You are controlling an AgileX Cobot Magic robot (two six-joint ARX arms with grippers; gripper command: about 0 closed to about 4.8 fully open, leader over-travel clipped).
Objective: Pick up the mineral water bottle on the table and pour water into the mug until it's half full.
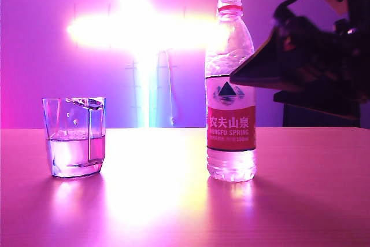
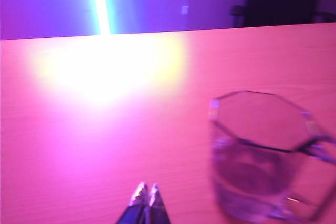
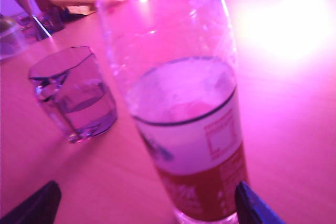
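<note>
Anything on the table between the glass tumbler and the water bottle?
Nothing: the exterior view shows only bare glossy table between the clear faceted glass tumbler and the ribbed plastic red-label bottle.

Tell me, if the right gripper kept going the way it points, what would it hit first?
Most likely the bottle: the open right gripper has a finger on either side of it. The mug stands farther off to one side.

right arm [image 1: 315, 56]: black, angular housing, dark cable | left gripper [image 2: 146, 196]: dark body, pale silvery tips
</note>
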